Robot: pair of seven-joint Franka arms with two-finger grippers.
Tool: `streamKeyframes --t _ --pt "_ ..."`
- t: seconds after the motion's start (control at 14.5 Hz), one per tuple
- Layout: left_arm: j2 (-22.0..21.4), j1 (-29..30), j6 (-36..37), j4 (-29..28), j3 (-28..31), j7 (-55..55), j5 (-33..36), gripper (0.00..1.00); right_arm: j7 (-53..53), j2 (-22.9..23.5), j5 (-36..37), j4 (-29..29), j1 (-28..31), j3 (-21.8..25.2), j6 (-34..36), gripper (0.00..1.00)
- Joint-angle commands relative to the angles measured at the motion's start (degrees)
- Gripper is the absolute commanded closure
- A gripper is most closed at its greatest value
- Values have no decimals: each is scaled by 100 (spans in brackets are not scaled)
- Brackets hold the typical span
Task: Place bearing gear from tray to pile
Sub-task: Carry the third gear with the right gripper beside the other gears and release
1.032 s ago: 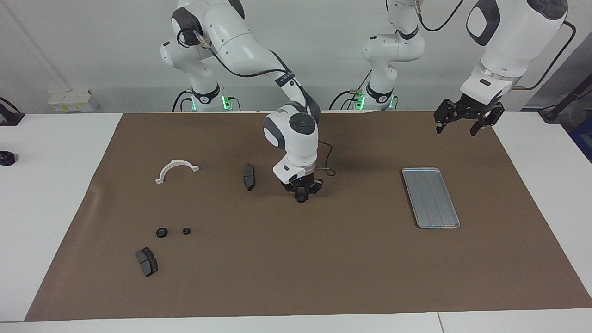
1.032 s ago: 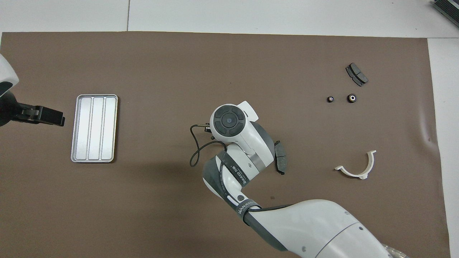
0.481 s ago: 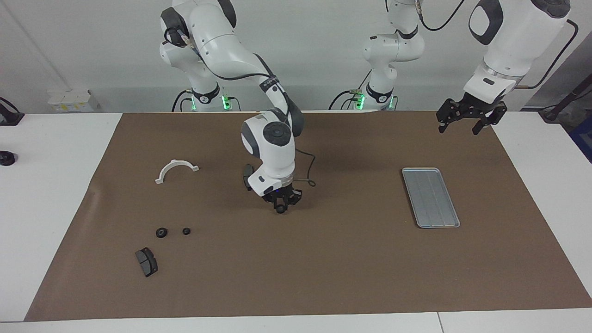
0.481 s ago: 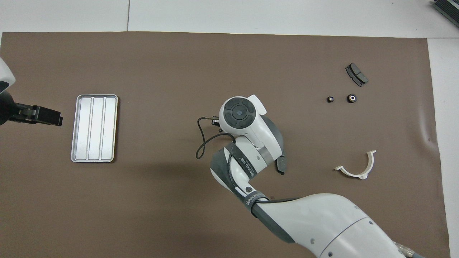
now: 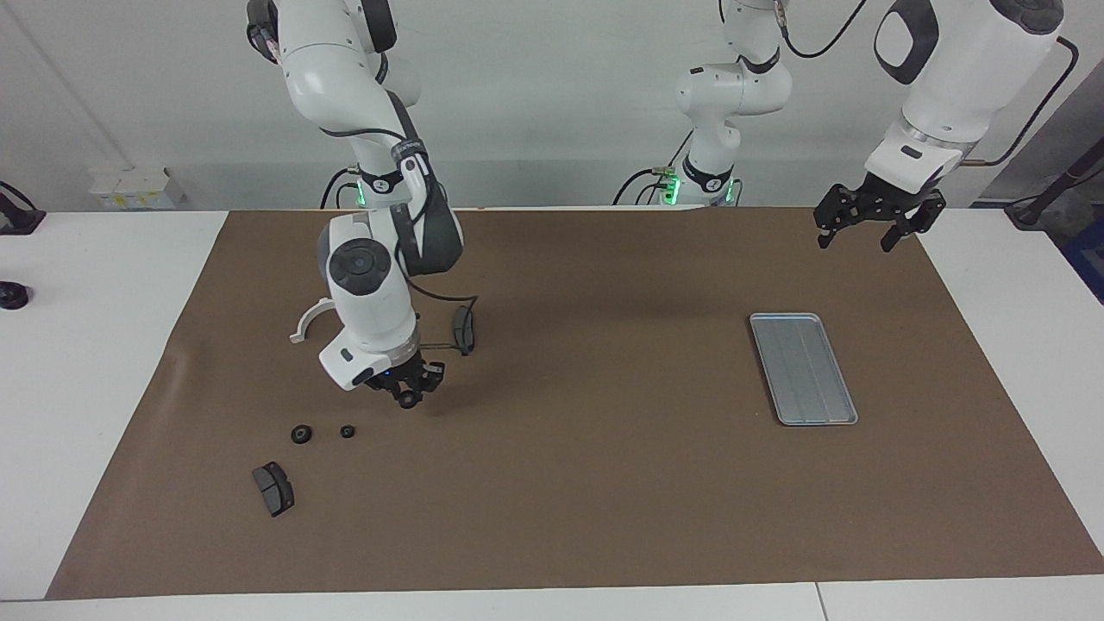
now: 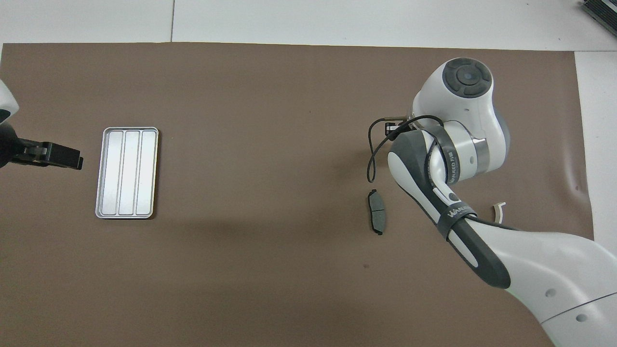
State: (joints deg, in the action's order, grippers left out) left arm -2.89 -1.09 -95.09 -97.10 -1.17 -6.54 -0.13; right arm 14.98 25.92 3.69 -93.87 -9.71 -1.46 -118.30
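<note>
The silver-grey tray [image 5: 802,366] lies toward the left arm's end of the table; it also shows in the overhead view [image 6: 127,172]. The pile is two small black gears [image 5: 301,434] [image 5: 348,430] toward the right arm's end. My right gripper [image 5: 407,398] is shut on a small black gear [image 5: 405,402] and holds it above the mat, close beside the pile and a little nearer the table's middle. In the overhead view the right arm hides the pile and the gripper. My left gripper [image 5: 852,244] is open, raised over the mat beside the tray, and waits.
One dark brake pad [image 5: 465,329] [image 6: 376,218] lies beside the right arm. Another brake pad [image 5: 273,488] lies farther from the robots than the pile. A white curved bracket [image 5: 306,323] is partly hidden by the right arm. A brown mat [image 5: 604,483] covers the table.
My right gripper has carried the gear from the table's middle toward the right arm's end, to beside the pile. The left gripper has barely moved.
</note>
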Motion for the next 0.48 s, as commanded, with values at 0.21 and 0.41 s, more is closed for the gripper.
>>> streamKeyframes --t 0.21,0.41 --pt "-62 30 509 377 -68 -66 -14 0 -996 -78 61 -210 688 -74 -597 95" --pt "-106 56 27 183 -77 -75 -23 0 -1111 -43 61 -219 926 -82 -826 95"
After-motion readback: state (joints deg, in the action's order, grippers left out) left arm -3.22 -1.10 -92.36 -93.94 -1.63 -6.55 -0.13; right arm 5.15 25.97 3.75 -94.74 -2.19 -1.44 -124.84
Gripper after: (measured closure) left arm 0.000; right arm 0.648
